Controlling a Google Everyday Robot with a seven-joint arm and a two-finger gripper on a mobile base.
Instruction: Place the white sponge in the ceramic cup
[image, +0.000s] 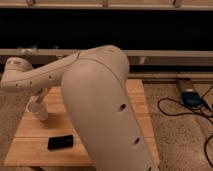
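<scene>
Over the table's (140, 107) left edge the arm (95, 100) reaches above the cup (38, 109); the gripper (41, 94) hangs just over its rim, shut. Sponge not visible, so whether it is held is unclear. Next call: line up over the cup and release, clear of the phone (60, 142)

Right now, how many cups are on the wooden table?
1: the ceramic cup near the wooden table's left edge, behind the black phone. The gripper is in sight; the arm may hide more.
</scene>
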